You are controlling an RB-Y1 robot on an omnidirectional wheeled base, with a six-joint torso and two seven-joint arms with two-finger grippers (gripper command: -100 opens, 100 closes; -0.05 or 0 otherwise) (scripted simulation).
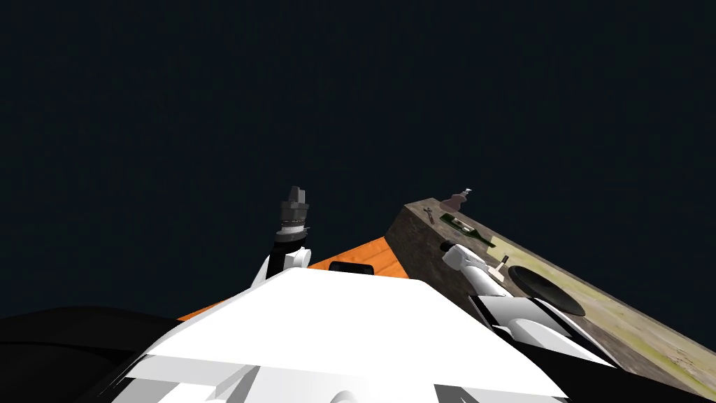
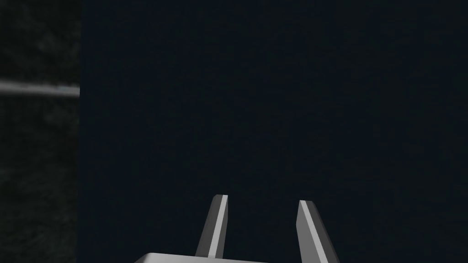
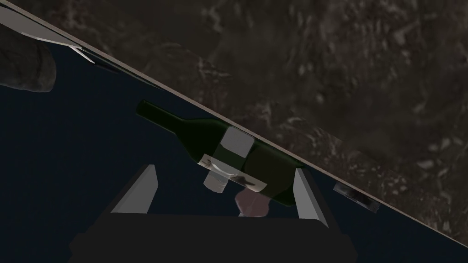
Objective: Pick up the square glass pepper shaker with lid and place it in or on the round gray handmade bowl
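Likely the pale, boxy little thing [image 3: 215,182] in front of the dark green bottle [image 3: 274,166] is the pepper shaker. I judge so from its square, see-through body and lighter cap. Taken as glass, it should be light and stiff but slick and breakable. A modest squeeze on two flat opposite sides, low on the body and under the cap, looks safer than a hold on the lid, which might come loose.

Nearest, the left gripper [image 2: 263,199] stands raised at the left of the chest, its jaws apart with nothing between them. On the bench [image 1: 629,329], near and to the right of the right forearm, sits the dark round bowl [image 1: 545,288], empty. The right gripper [image 3: 225,170] is still beside the bench, jaws spread wide and pinching nothing. The shaker lies ahead of them, about centred on the gap between the two fingers [image 3: 135,191] and touching neither. It seems beyond the tips rather than between them, though depth is hard to tell. Just behind it the bottle lies on its side, and one fingertip lines up with the bottle's base — a knock there might roll it into the shaker. Farther off, a pinkish-brown lump [image 3: 253,205] shows past the bottle.
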